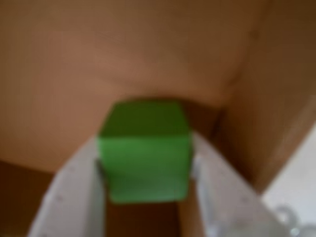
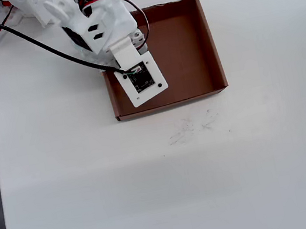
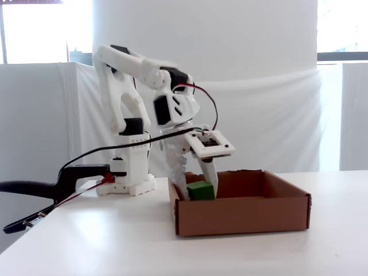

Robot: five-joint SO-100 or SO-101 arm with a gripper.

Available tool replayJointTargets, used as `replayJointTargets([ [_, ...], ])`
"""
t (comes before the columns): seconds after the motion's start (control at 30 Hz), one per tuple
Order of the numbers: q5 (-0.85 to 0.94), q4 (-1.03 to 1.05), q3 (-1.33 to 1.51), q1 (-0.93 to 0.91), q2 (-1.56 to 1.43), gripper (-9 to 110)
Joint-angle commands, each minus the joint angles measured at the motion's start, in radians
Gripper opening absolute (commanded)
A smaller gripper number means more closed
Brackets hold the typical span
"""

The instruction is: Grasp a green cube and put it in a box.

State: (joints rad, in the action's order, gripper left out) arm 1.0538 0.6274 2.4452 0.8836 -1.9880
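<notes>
I've got the green cube (image 1: 144, 150) pinched in the tool (image 1: 146, 197), one white finger pressed on each side of it, and in the wrist view it's all brown cardboard behind it, so I'm inside the box (image 3: 241, 215). From the side, the cube (image 3: 200, 190) sits just above the near wall's rim, low in the left end of the box; whether it touches the floor yet I can't tell. Overhead, the arm covers the cube completely, hanging over the left part of the box (image 2: 189, 49) on the white worktop (image 2: 152, 180). So I'd call the pickup and carry done; what's left is spreading the fingers and lifting clear.
</notes>
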Motion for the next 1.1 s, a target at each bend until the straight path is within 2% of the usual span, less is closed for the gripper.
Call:
replayJointTargets([
  [0.0,0.002,-0.04,0.015,0.012,-0.049,17],
  [0.2,-0.005,-0.048,0.028,0.003,-0.044,25],
  [0.47,-0.005,0.104,-0.143,-0.069,-0.126,27],
  [0.77,0.015,-0.1,-0.06,-0.302,-0.408,23],
  [1.07,0.161,0.123,0.026,-0.529,-0.578,21],
])
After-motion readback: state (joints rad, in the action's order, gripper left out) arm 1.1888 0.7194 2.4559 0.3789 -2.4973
